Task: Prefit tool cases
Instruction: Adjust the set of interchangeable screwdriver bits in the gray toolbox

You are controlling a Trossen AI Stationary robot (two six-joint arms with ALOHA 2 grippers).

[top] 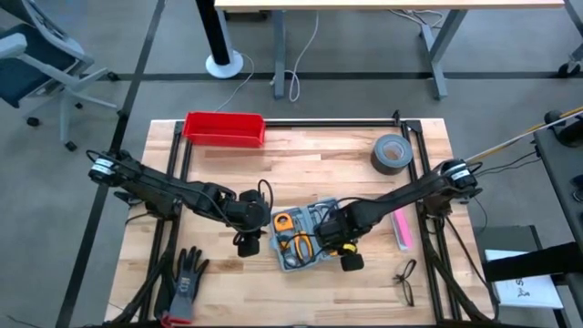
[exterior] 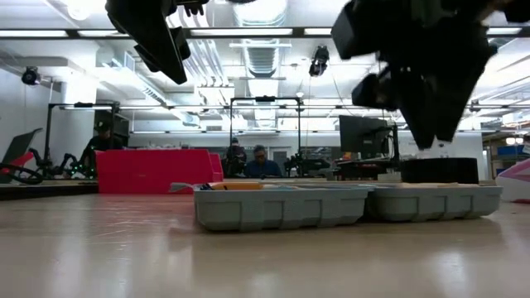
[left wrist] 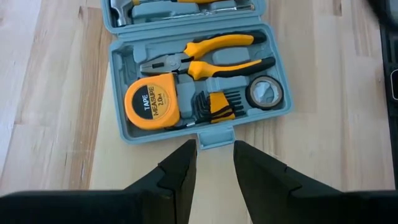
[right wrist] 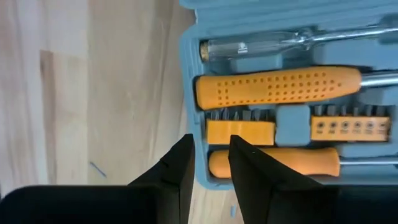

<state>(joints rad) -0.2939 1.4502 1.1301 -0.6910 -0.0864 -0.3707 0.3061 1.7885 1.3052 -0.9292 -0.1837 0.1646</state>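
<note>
Wooden table [top: 301, 159]: one, pale butcher-block planks with visible grain, framed by dark rails.

Work glove [top: 185, 282]: one, dark knit fabric with a red cuff, lying flat near the table's front left corner.

Red bin [top: 224, 128]: one, rectangular moulded plastic, at the back left edge.

Left gripper [top: 246, 239]: one, two dark matt fingers, hovering just left of the case. In the left wrist view the fingers [left wrist: 179, 175] stand a little apart with bare wood between them, holding nothing, tips close to the case's latch tab.

Tool case [top: 305, 232]: one, grey-blue hinged plastic, lying open and flat at the table's front centre, both halves up. One half holds a round orange tape measure [left wrist: 152, 102], orange-handled pliers [left wrist: 205, 56], a set of hex keys [left wrist: 211, 106] and a roll of tape [left wrist: 264, 93]. The other half holds one orange-handled hammer, one orange-handled screwdriver, one clear-handled driver [right wrist: 261, 46] and two orange bit holders [right wrist: 239, 132].

Right gripper [top: 346, 255]: one, dark fingers slightly apart, empty, above the case's right-hand edge.

Duct tape roll [top: 392, 153]: one, grey, at back right.

Pink object [top: 402, 228]: one, slim, right of the case.

Spectacles [top: 406, 281]: one pair, dark-framed, front right.
</note>
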